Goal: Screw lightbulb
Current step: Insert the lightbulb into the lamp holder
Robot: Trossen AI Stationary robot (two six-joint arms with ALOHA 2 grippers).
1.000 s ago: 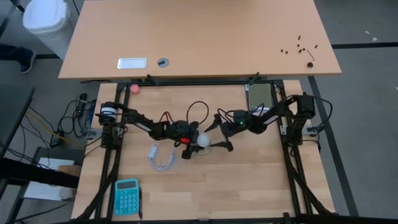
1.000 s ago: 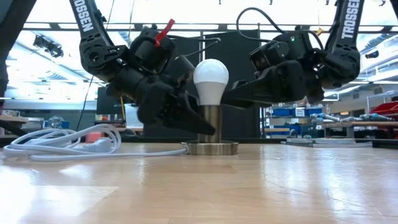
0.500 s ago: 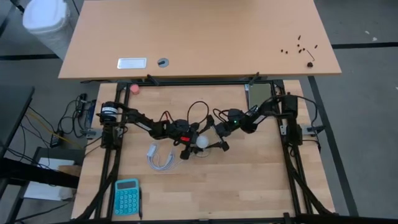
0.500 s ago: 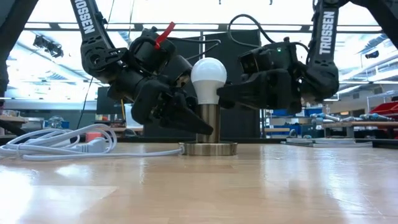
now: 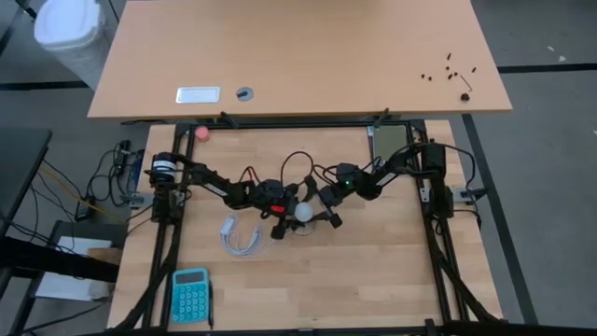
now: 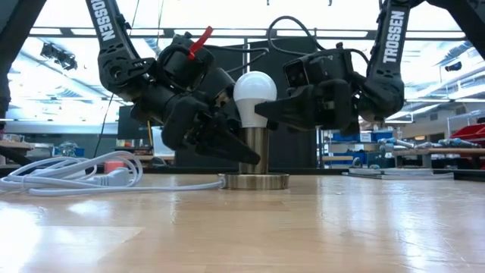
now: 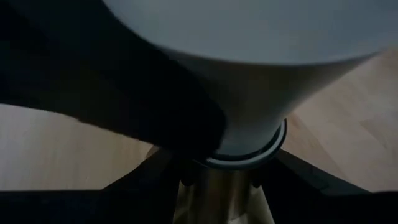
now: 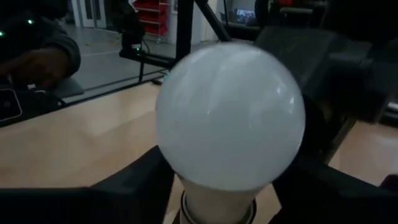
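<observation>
One lightbulb (image 6: 255,98) stands upright in one brass socket (image 6: 254,180) mid-counter. Two claws meet it: left claw (image 6: 227,144) grips the socket stem, right claw (image 6: 274,114) closes around the bulb's neck.

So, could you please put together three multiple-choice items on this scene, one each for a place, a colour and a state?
1. In the high view, where on the table is the calculator?
A. centre
B. lower left corner
C. upper right corner

2. What colour is the ball?
A. pink
B. green
C. black

3. How is the bulb standing?
A. lying on the table
B. hanging from a cord
C. upright on the socket

Key: 1 B, it lies in the lower left corner. 2 A, the ball is pink. 3 C, it stands upright, with the left hand at the socket's stem and the right hand at the bulb.
</observation>
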